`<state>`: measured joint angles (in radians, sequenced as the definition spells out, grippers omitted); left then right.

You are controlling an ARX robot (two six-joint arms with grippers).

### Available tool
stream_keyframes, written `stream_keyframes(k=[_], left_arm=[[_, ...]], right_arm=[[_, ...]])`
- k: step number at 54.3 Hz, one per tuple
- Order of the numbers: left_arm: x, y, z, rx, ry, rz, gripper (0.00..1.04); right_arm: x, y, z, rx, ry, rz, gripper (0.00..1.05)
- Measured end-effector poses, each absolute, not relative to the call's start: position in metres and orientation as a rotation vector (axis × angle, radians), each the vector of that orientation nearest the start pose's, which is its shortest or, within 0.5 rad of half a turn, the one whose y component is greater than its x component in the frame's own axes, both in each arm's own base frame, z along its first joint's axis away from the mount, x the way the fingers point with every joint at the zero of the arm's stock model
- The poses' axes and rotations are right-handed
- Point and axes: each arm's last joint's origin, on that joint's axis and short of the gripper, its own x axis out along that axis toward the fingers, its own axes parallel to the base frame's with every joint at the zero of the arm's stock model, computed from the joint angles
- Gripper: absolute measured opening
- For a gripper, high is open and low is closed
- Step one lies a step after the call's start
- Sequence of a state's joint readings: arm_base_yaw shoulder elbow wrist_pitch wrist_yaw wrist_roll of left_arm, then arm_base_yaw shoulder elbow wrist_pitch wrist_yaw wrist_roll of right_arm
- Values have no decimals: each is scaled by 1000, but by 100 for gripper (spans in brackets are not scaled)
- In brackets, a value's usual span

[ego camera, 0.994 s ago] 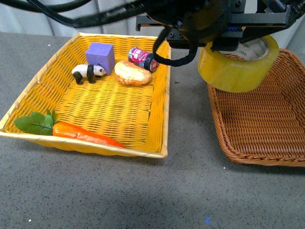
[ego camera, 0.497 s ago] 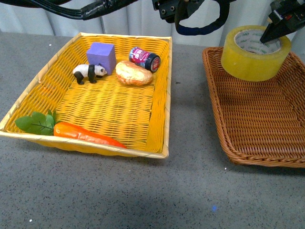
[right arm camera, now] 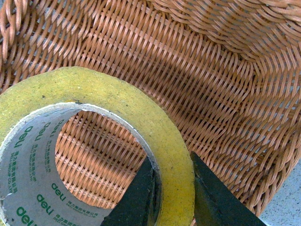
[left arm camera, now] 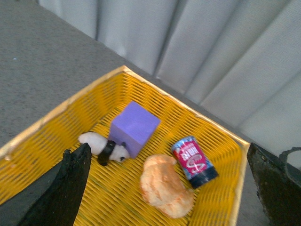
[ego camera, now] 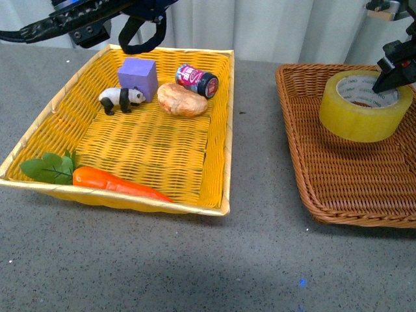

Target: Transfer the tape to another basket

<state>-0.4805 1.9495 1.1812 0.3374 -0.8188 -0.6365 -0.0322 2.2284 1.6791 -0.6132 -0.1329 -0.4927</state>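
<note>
Inside the basket [ego camera: 344, 182], the right pincer [right arm camera: 171, 193] clamps the tape [ego camera: 364, 117], hole axis roughly upright, perhaps resting there.

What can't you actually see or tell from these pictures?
- Tape underside: front view, its own wall hides whether it touches the basket floor.
- Basket's right end: cut off by the front view's edge.
- Right jaws, clamped on the tape wall: mostly out of frame in both views.
- Left jaws, wide apart: only blurred dark tips at the left wrist view's edges.
- Can label: blurred in the left wrist view.
</note>
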Motion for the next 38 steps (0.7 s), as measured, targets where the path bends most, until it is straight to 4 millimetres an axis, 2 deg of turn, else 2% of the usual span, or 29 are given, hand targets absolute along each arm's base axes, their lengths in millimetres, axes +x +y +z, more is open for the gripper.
stream_keyframes(k=[8,14,16,22,27,31,36,38], left_arm=[[376,-159,184,-374,221,469,98],[374,-154,183,-390,220,482,98],[374,-153,182,-391,220,486,98],[369,-149,179,-384,234,517,98],[363,-146,182,-365,232,549,98],[356,-143,186,-366,219,560,98],[350,-140,189,-376,204,551,98],[348,-135,188,-387,200,461,94]], right_arm=[[455,-14,119,-342,1167,356,15],[453,-18,107,-329,1181,352,15],[454,-19,106,-330,1176,348,18],[455,-22,109,-278,1085,341,38],[453,-27,124,-248,972,271,58],[445,-35,151,-252,838,149,75],[431,-45,179,-171,725,79,91],[422,-48,190,-131,677,68,97]])
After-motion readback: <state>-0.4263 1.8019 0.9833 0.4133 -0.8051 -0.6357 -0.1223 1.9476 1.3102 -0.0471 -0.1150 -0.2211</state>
